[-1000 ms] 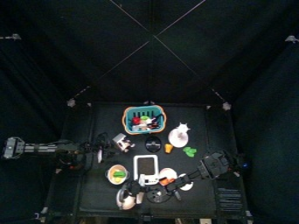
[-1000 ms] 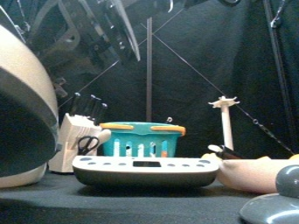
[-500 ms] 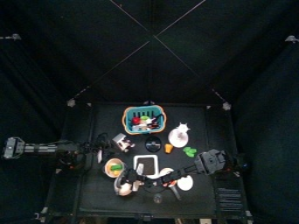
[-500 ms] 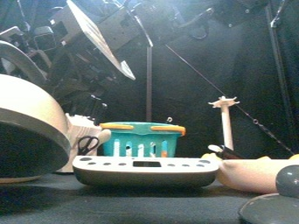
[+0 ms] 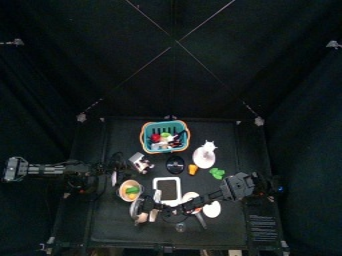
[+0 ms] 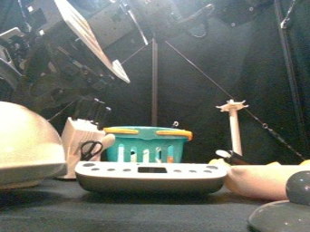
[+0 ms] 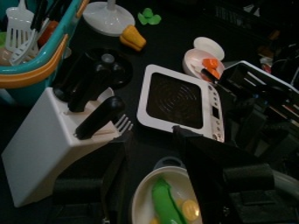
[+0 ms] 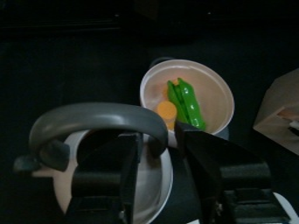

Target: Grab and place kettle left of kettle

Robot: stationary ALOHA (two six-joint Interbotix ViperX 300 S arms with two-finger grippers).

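Right wrist view: white kettle (image 8: 87, 179) with grey arched handle, right arm's jaws clamped around that handle.

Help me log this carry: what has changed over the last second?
The kettle, held by its handle in the right claw, moved back from the table's front edge and slightly left. In the front view it sank and shrank. Nothing was newly grabbed or let go. The basket, scale, knife block and the left arm at the table's left stayed put.
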